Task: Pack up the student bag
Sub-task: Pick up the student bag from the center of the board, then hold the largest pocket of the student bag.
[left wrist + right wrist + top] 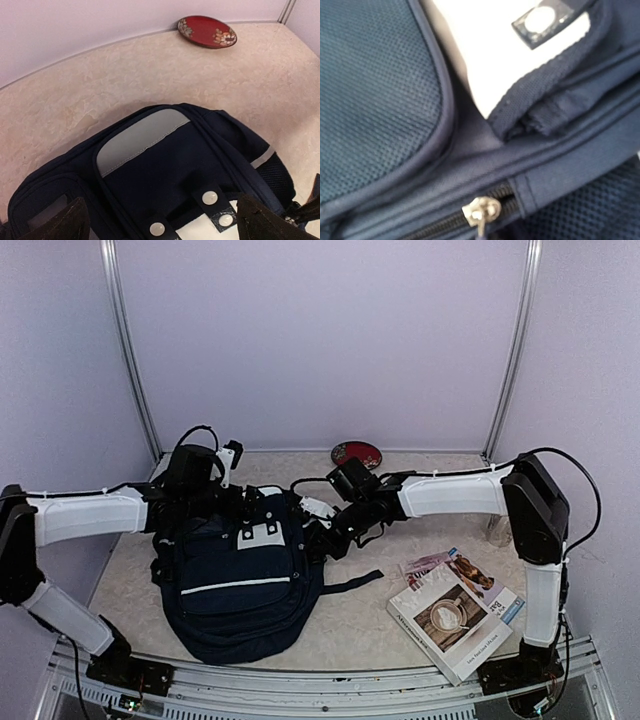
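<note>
The student bag (pixel 235 610), a navy backpack with white piping, is lying front-up on the left half of the surface (pixel 420 495), its bottom pointing toward the near edge. Your left gripper (pixel 162 220) is hovering over the bag's top end, its fingers (pixel 65 220) spreading wide apart, released and gripping nothing. Your right gripper (pixel 322 530) is sitting at the bag's upper right side, close to a silver zipper pull (pixel 481 210). Its fingers are clenching tight, and you cannot tell whether they are pinching anything. A red patterned plate (pixel 357 453) is sitting at the far edge, well apart from the bag. A book (pixel 455 615) showing a coffee cup is lying at the near right corner, overlapping a smaller booklet (pixel 432 562).
</note>
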Controlling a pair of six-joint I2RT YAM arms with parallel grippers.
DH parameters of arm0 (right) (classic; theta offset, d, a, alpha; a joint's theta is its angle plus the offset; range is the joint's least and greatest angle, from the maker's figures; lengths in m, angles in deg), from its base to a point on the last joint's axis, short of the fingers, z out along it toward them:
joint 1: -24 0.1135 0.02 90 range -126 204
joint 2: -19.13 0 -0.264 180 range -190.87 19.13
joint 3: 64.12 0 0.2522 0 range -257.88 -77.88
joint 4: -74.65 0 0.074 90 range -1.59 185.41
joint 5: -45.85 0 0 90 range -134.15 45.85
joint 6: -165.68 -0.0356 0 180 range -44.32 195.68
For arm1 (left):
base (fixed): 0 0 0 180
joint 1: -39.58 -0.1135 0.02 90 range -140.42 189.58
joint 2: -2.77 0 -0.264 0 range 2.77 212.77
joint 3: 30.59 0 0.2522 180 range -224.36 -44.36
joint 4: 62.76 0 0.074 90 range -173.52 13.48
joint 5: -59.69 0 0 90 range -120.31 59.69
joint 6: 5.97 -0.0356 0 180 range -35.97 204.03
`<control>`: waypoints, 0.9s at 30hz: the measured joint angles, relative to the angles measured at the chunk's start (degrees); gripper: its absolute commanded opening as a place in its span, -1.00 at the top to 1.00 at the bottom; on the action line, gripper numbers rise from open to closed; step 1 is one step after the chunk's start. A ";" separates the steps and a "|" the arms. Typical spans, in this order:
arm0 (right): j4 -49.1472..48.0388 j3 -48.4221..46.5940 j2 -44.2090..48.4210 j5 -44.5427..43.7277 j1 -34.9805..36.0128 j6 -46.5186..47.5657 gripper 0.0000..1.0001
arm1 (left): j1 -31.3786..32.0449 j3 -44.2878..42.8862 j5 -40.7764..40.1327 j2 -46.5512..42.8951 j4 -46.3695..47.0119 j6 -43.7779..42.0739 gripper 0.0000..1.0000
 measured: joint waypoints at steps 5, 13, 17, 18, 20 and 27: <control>0.44 -0.02 3.26 -8.20 1.25 4.94 1.00 | 2.19 -1.73 -1.09 4.61 0.50 -1.55 -0.97; -0.44 -0.04 12.66 -20.59 1.68 18.16 1.00 | 4.68 -0.83 -1.11 -5.75 6.08 -3.15 -0.95; -1.95 -0.72 16.00 -23.52 1.68 24.96 1.00 | 8.15 1.49 -0.72 -13.03 8.87 -6.67 -0.90; -2.58 -0.92 16.52 -24.11 1.68 26.99 1.00 | 9.25 2.10 -0.70 -14.43 9.22 -7.87 -0.89; -3.63 -1.14 17.40 -24.87 1.70 30.88 1.00 | 12.57 3.78 -0.85 -17.62 9.68 -11.69 -0.87; -3.63 -2.43 20.35 -21.20 1.75 44.37 1.00 | 23.02 5.09 -3.65 -22.97 5.84 -24.09 -0.83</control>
